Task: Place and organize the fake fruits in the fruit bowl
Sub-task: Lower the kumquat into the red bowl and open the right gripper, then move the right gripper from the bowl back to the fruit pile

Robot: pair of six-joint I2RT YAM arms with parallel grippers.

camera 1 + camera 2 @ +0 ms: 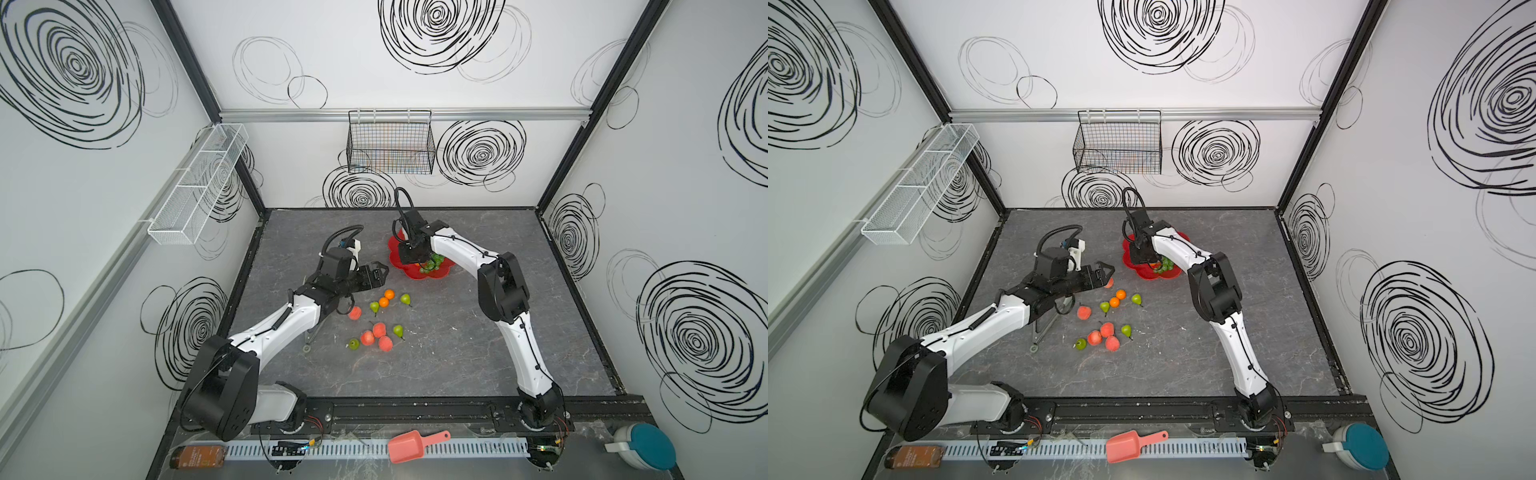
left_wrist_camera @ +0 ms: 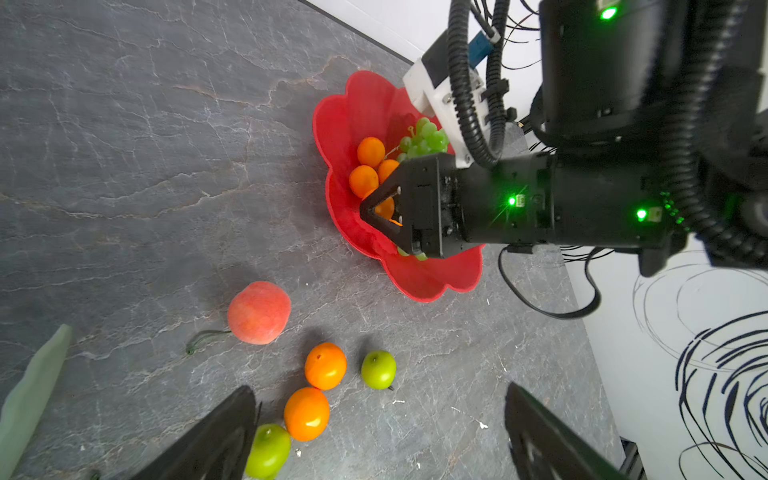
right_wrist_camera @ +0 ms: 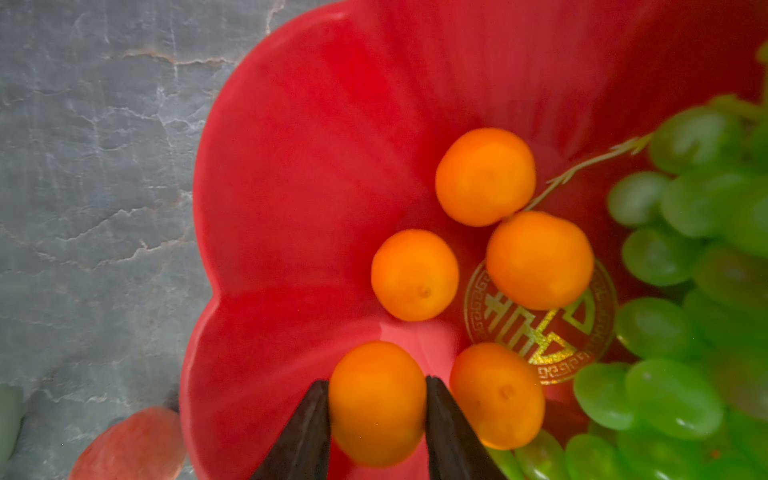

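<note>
Red and glossy, the fruit bowl sits on the grey stone-patterned bench, toward twelve o'clock in both top views. Inside it the right pincer is clamped on one orange, with a black fingertip against each side of it. Four more oranges lie loose in the bowl by the gold mark, one of them covering part of it. The bunch of green grapes fills the bowl's four o'clock side.

At the bowl's seven o'clock, two bench oranges lie just beside each other, with green pears at their eight and three o'clock. Farther toward six, three peaches huddle together, with another pear at their three o'clock and one at their eight. A single peach lies by the left forearm, and one more shows under the left pincer. That pincer hangs at the bowl's nine o'clock, its fingers spread wide with nothing between them.

A salmon-pink scoop lies past the bench's front edge at six o'clock. A black wire basket hangs on the back wall at twelve.
</note>
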